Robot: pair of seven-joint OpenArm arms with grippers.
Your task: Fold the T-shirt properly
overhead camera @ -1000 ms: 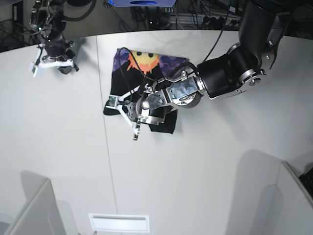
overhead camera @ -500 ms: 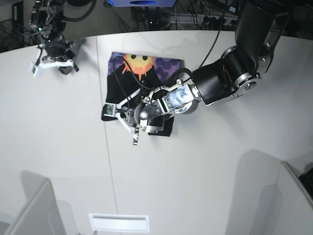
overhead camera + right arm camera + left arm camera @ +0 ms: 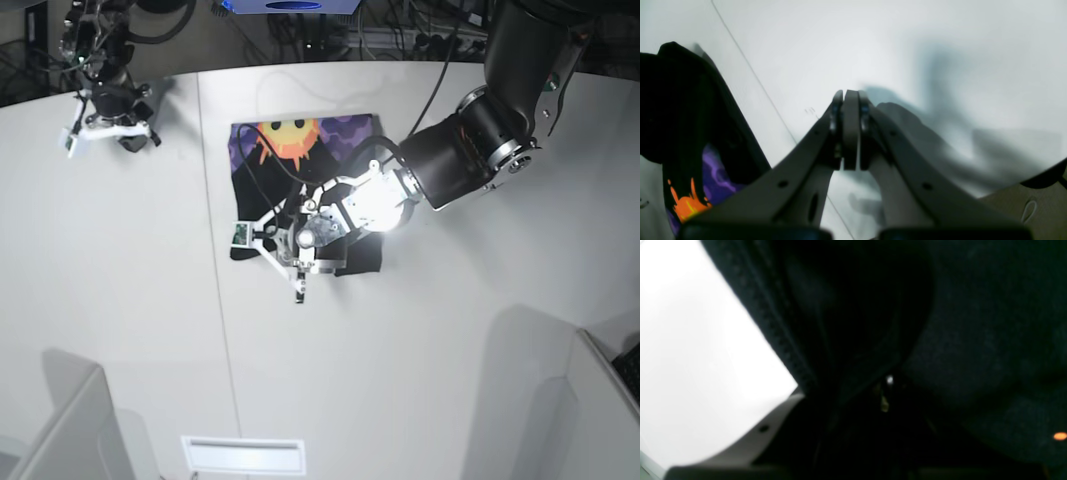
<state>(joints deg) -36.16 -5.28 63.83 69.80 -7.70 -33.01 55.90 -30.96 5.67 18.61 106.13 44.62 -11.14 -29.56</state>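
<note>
Left gripper [image 3: 268, 250] pinches folded T-shirt [image 3: 330, 150] on white table [image 3: 450, 340]

The shirt lies at the table's far middle, sun print up, hem clamped; the right gripper [image 3: 846, 133] hangs shut and empty at the far corner.

We see bare table [image 3: 420, 360] all around the T-shirt [image 3: 300, 160], wide on the near side. Our left gripper [image 3: 272, 262] and its arm cover the shirt's near edge; our right gripper [image 3: 108, 128] sits far back-left, well apart.
</note>
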